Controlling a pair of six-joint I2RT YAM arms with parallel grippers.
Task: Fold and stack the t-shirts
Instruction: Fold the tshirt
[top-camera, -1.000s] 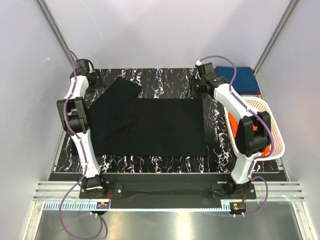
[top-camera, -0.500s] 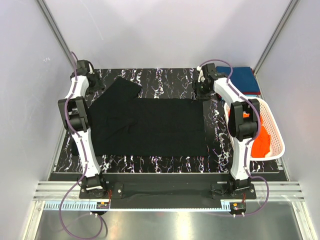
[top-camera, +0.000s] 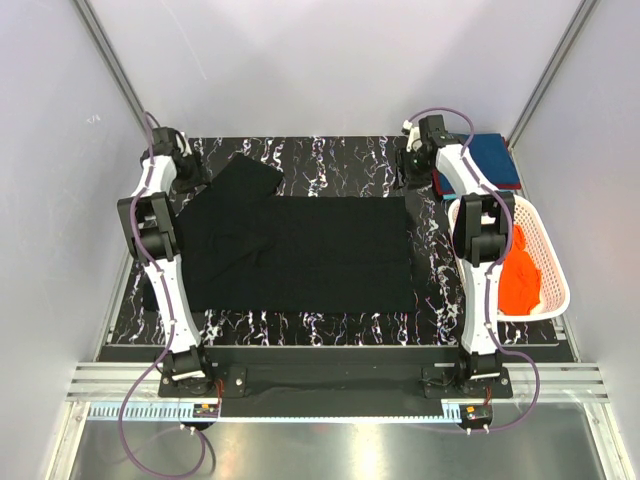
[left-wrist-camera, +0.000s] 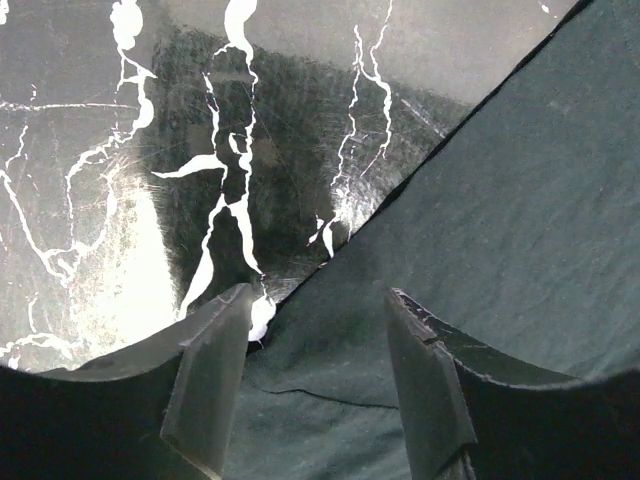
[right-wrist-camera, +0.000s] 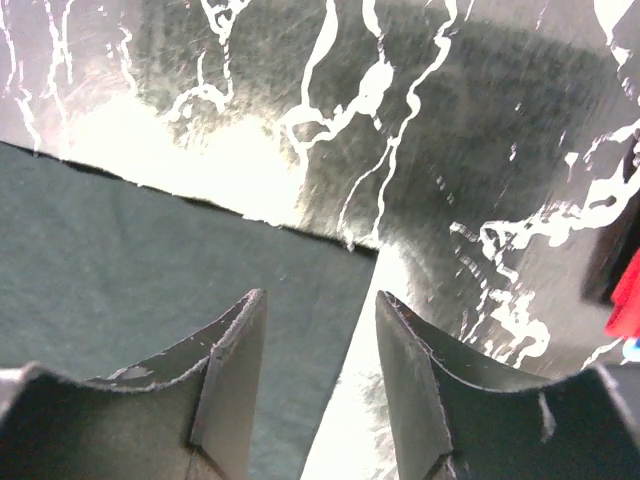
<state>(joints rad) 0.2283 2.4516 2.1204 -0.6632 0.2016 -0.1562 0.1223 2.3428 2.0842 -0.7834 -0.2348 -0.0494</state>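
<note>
The black t-shirt (top-camera: 300, 250) lies spread flat on the marbled black mat (top-camera: 330, 160), one sleeve pointing to the far left. My left gripper (top-camera: 193, 175) is open, low over the shirt's far left edge; in the left wrist view the gripper (left-wrist-camera: 318, 300) straddles that fabric (left-wrist-camera: 500, 200). My right gripper (top-camera: 408, 180) is open over the shirt's far right corner; in the right wrist view the gripper (right-wrist-camera: 320, 300) has the corner (right-wrist-camera: 330, 270) between its fingers. The teal-blue shirt (top-camera: 490, 152) lies folded on the dark red shirt (top-camera: 505, 186) at the back right. The orange shirt (top-camera: 520, 280) lies in the basket.
The white lattice basket (top-camera: 555, 270) stands at the right edge of the mat, beside my right arm. The cell's walls close in on both sides and at the back. A red scrap of cloth (right-wrist-camera: 628, 300) shows at the right wrist view's edge.
My right arm has drawn its elbow left, still over the basket's left part, and stands more upright; its gripper shifted a little right to the shirt's far right corner. The left gripper has come down a little and closed slightly.
</note>
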